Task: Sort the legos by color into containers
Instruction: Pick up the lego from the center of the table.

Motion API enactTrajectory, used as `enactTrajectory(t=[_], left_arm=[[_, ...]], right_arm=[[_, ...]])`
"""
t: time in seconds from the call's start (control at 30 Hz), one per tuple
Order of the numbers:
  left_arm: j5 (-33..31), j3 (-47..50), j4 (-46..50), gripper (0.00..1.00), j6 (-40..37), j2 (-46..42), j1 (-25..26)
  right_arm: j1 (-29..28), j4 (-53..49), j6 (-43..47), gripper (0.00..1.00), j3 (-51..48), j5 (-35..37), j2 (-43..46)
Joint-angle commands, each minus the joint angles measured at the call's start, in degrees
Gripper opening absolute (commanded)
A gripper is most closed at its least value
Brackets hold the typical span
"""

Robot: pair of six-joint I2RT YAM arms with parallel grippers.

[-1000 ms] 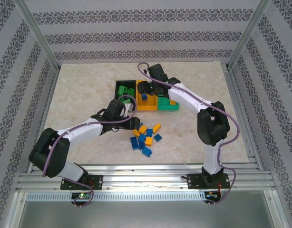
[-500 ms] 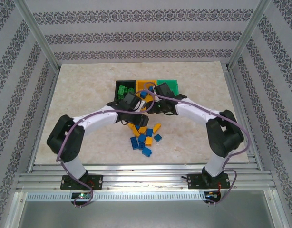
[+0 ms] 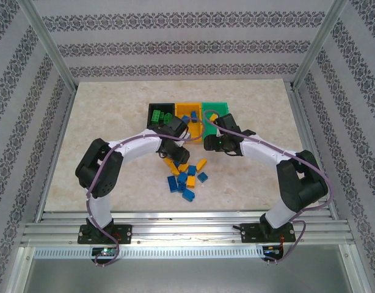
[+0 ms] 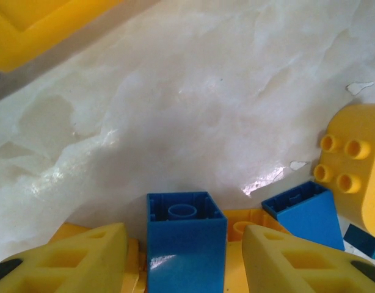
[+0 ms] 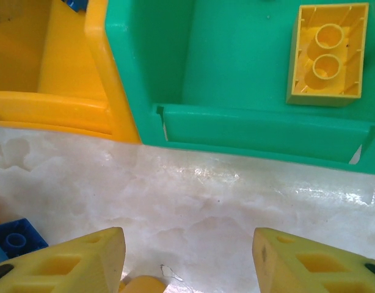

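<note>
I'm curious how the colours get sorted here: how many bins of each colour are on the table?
Black bin: 1
Orange bin: 1
Green bin: 1
Total: 3

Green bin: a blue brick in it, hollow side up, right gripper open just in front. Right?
No: the brick in the green bin is yellow, not blue; the right wrist view shows it. It does lie hollow side up, with the right gripper open just in front.

White-and-black arms [image 3: 137,146], purple cables [image 3: 264,141], yellow fingers [image 4: 71,259]
</note>
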State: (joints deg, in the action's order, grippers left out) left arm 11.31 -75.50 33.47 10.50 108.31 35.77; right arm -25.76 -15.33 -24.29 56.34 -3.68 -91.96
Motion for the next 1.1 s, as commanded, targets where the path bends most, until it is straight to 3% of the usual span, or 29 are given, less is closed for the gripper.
enactTrajectory(t=[0.0, 0.2, 0.6, 0.8, 1.07], left_arm=[[-1.52, -2.86, 4.95, 0.51, -2.21, 2.61, 1.56], [-5.68, -5.43, 8.81, 0.48, -3.03, 5.92, 2.63], [-8.67, -1.53, 6.78, 0.28, -0.63, 2.17, 2.81], [-6.56, -2.68, 3.58, 0.27, 1.09, -1.40, 2.84], [-11.26, -10.92, 2.36, 0.27, -1.35, -1.62, 2.43]], right_arm=[[-0.28, 1.63, -0.66, 0.58, -0.62, 0.33, 1.23], [-0.78, 2.00, -0.49, 0.58, -0.18, -0.60, 0.77], [-0.78, 2.77, -0.67, 0.58, -1.76, -0.53, 1.62], [-0.88, 2.66, -0.49, 0.58, -1.75, -0.45, 2.03], [-0.87, 1.77, -0.40, 0.58, -3.56, -0.21, 4.15]])
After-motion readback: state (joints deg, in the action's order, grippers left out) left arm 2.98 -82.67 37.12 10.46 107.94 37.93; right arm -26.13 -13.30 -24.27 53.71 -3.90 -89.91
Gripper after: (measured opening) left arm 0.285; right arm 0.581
